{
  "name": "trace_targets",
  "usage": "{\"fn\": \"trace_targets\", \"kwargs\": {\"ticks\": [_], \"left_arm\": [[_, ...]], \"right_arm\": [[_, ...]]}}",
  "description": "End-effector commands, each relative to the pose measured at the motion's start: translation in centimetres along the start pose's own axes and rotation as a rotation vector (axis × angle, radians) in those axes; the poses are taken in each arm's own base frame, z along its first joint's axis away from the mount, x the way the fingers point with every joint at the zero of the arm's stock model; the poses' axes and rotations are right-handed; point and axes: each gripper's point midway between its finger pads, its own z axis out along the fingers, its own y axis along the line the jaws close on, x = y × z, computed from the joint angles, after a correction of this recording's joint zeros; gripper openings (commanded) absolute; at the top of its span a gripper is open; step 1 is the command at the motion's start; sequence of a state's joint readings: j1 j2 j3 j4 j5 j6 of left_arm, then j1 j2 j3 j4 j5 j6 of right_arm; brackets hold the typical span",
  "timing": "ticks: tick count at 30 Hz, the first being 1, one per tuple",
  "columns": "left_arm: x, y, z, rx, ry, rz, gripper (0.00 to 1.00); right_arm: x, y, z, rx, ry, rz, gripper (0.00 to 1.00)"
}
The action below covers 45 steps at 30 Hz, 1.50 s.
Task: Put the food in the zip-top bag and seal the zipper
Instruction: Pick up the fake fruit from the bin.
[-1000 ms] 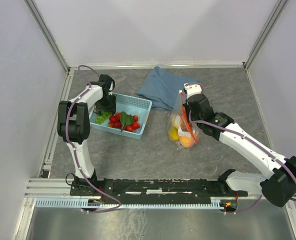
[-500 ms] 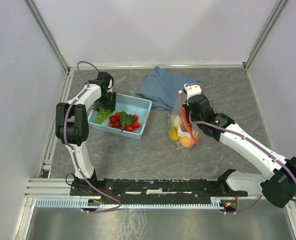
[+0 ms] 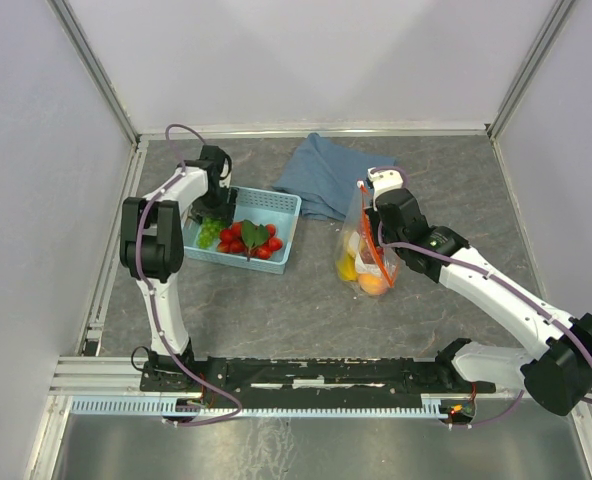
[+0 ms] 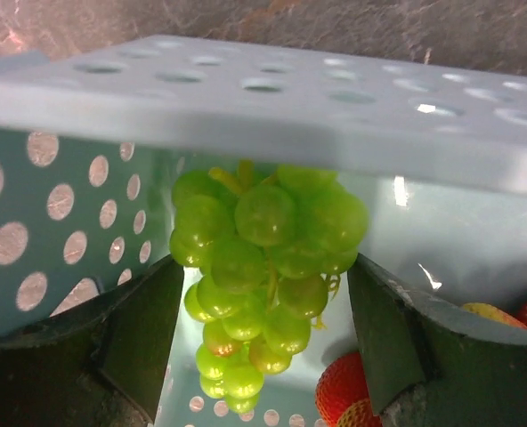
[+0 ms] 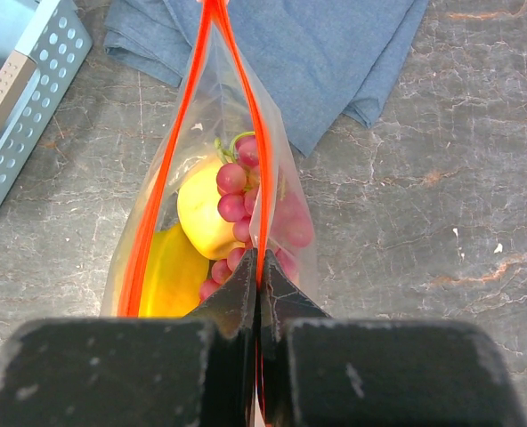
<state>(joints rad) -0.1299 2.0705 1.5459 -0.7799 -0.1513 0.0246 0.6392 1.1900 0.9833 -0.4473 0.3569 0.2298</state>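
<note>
My left hand (image 4: 263,298) stands wide open in the basket (image 4: 290,98), a finger either side of the green grapes (image 4: 268,253). I cannot tell if either finger touches them. Strawberries (image 4: 339,396) are cut off at the frame's edge. My right hand (image 5: 259,289) is pinched shut on the zipper (image 5: 168,151) of the zip-top bag (image 5: 286,191), which stands open-mouthed on the table (image 5: 424,222). Inside are a banana (image 5: 170,280), a peach (image 5: 201,209) and red grapes (image 5: 237,200). My fingers hide the bag's bottom.

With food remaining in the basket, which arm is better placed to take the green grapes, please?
Left. The left gripper, open, straddles the green grapes inside the basket; the right gripper is shut on the zip-top bag's mouth, away from them.
</note>
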Motion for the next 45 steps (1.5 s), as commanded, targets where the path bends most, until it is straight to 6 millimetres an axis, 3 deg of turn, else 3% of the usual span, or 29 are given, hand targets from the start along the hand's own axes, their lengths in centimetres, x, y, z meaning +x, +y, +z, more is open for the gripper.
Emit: {"fn": "trace_targets", "kwargs": {"ticks": [1, 7, 12, 17, 22, 27, 35, 45], "left_arm": [[-0.5, -0.2, 1.1, 0.046, 0.008, 0.029, 0.8], [0.1, -1.3, 1.3, 0.113, 0.042, 0.017, 0.68], [-0.4, -1.5, 0.1, 0.132, 0.012, 0.002, 0.42], [-1.5, -1.1, -1.8, 0.119, -0.042, -0.022, 0.28], [-2.9, -0.2, -5.1, 0.087, -0.133, -0.068, 0.17], [-4.1, 0.2, -8.7, 0.091, -0.239, -0.111, 0.13], [-5.3, 0.1, -14.0, 0.145, -0.367, -0.177, 0.13], [-4.1, -4.7, -21.4, 0.439, -0.524, -0.195, 0.13]], "right_arm": [[-1.1, 0.1, -0.1, -0.01, -0.049, 0.024, 0.02], [-1.3, 0.1, -0.4, -0.012, -0.057, 0.028, 0.02], [-1.6, -0.1, -0.6, -0.01, -0.066, 0.03, 0.02], [-1.8, -0.2, -0.9, -0.005, -0.068, 0.032, 0.02], [-2.3, -0.3, -1.6, -0.009, -0.07, 0.035, 0.02], [-2.9, -0.7, -2.4, 0.004, -0.064, 0.033, 0.02], [-4.5, -3.5, -4.7, 0.123, -0.086, 0.029, 0.01], [-5.8, -6.3, -7.1, 0.256, -0.087, 0.013, 0.02]]}}
